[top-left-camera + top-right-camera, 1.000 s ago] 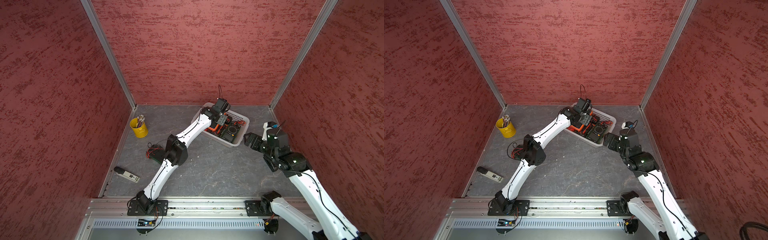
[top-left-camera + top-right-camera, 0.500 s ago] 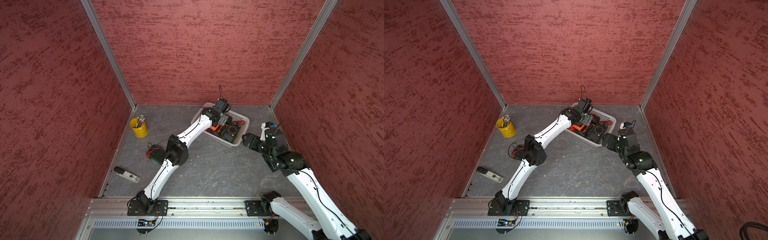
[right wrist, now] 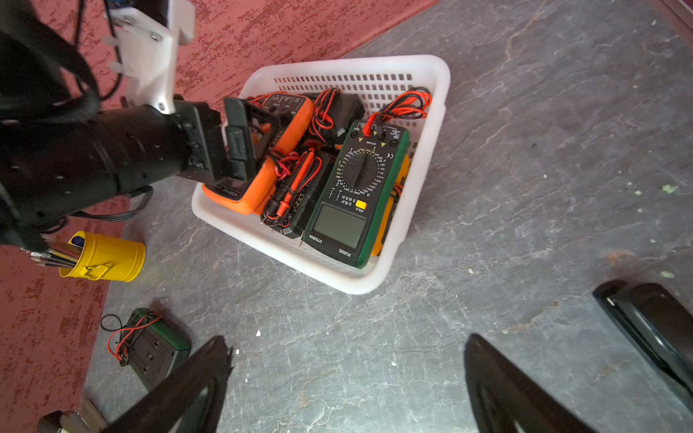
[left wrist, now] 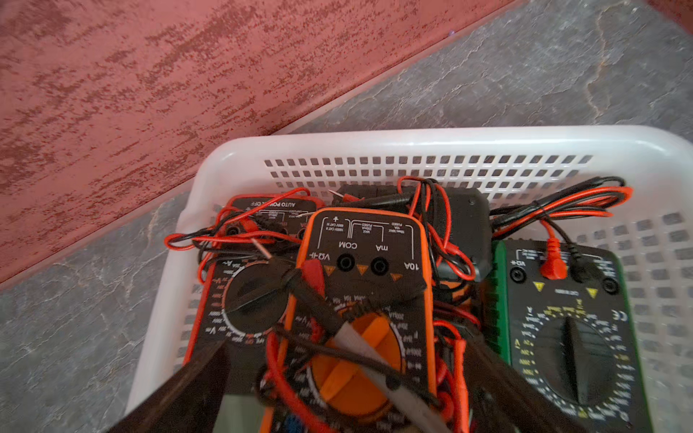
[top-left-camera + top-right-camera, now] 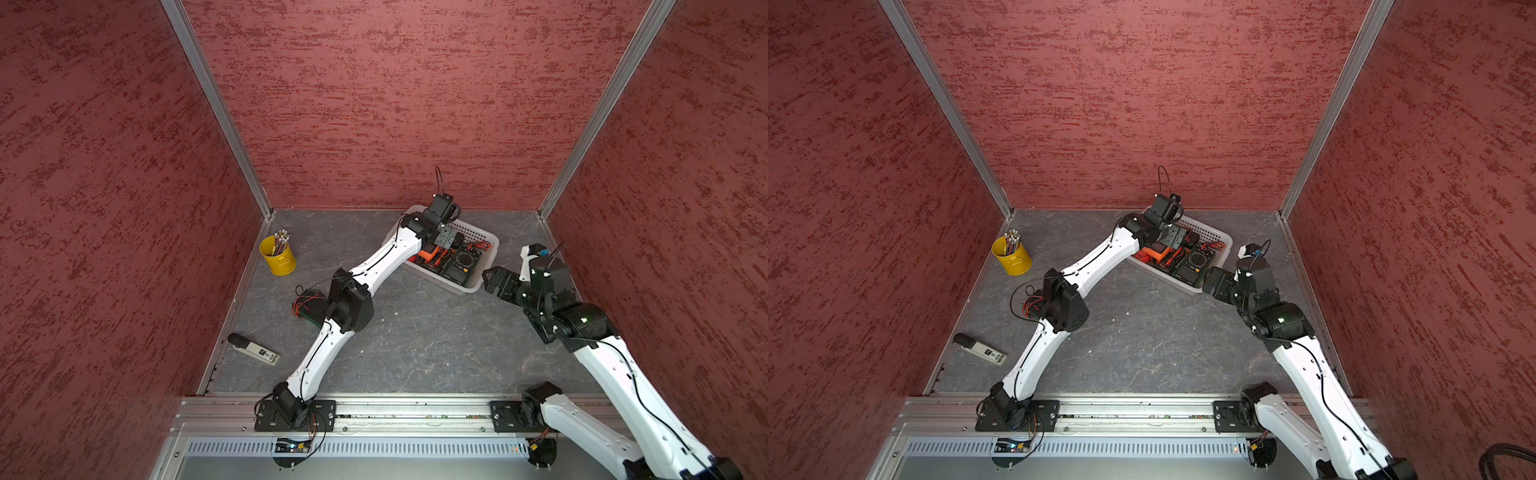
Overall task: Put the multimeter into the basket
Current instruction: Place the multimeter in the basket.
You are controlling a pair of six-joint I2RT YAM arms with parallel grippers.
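Both top views give me even, soft light from overhead, with only faint shadows under the arms (image 5: 386, 257). My left wrist view is mostly sharp; the basket (image 4: 412, 144) rim shows mild glare, and the left fingers (image 4: 187, 390) are dark blurs. The right wrist view is sharp, with the right fingers (image 3: 180, 390) out of focus.

Mottled red walls (image 5: 395, 104) on three sides — grey veined stone-look floor (image 5: 415, 340), aluminium corner posts (image 5: 217, 108)

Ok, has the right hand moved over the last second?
Yes, slightly: in a top view the open, empty right hand now sits closer to the near corner of the basket, which has not shifted against the back wall.
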